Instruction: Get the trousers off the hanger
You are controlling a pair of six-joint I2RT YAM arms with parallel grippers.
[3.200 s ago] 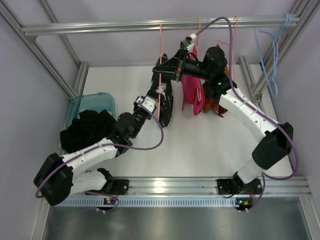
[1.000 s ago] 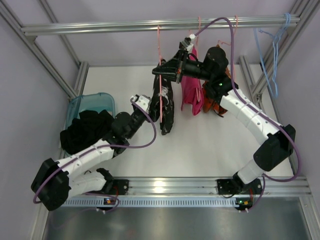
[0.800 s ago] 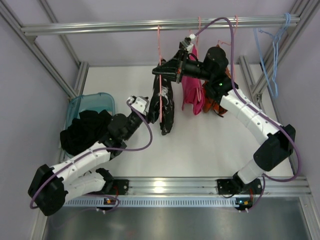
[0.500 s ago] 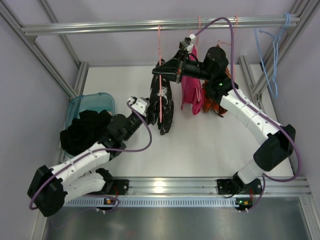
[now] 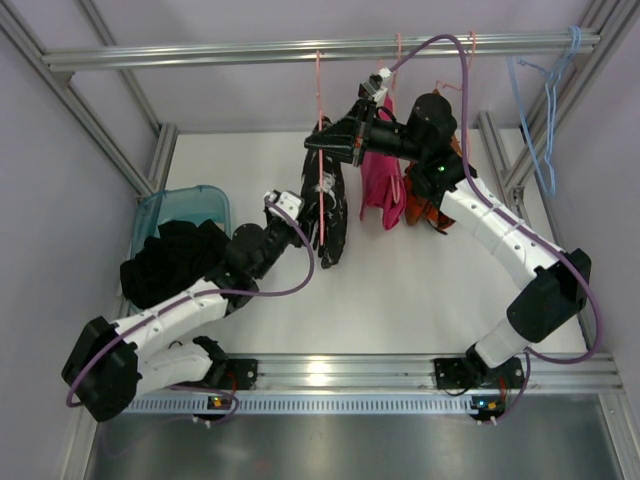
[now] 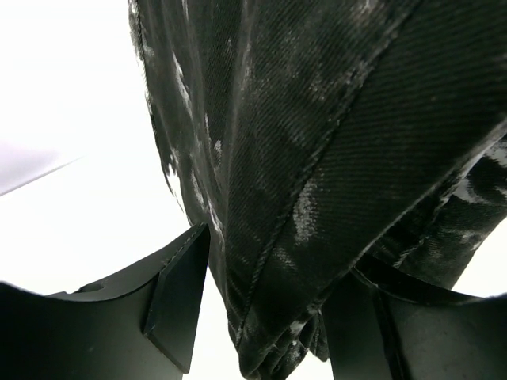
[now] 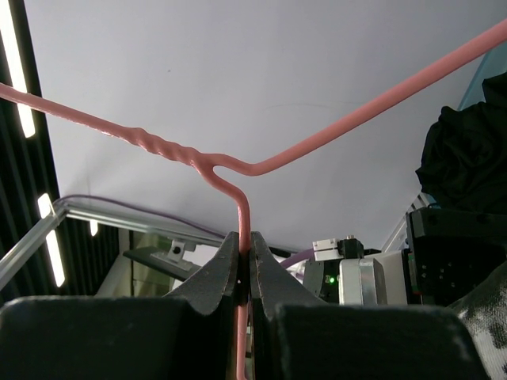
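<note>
- Top external view: the trousers (image 5: 326,212) are seen hanging as a long narrow bundle from the hanger (image 5: 319,100), which is hooked on the rail (image 5: 200,52) at the far side, left of a pink garment (image 5: 382,185).
- Their long axis runs straight down from the hanger toward the tabletop (image 5: 400,290), so the free lower end is the part lying nearest the tabletop.
- The left hand is placed at the left side of the bundle, about halfway down. The right hand (image 5: 322,143) is set higher, at the top of the bundle.
- In the left wrist view, the fingers of the left hand (image 6: 269,309) are spread apart with the trousers (image 6: 333,119) hanging down between them. A sliver of white is visible beside the left finger, so no squeeze is shown yet.
- In the right wrist view, the right hand (image 7: 244,245) is closed on the hanger (image 7: 356,127), pinching the straight wire just below its twisted neck.
- The coming move is judged to turn on this layout: the hanger is steadied from above by the right hand, and the cloth sits inside the left hand. Once the left fingers are closed, a pull toward the near left, away from the wire, would be needed to slide the trousers off.
</note>
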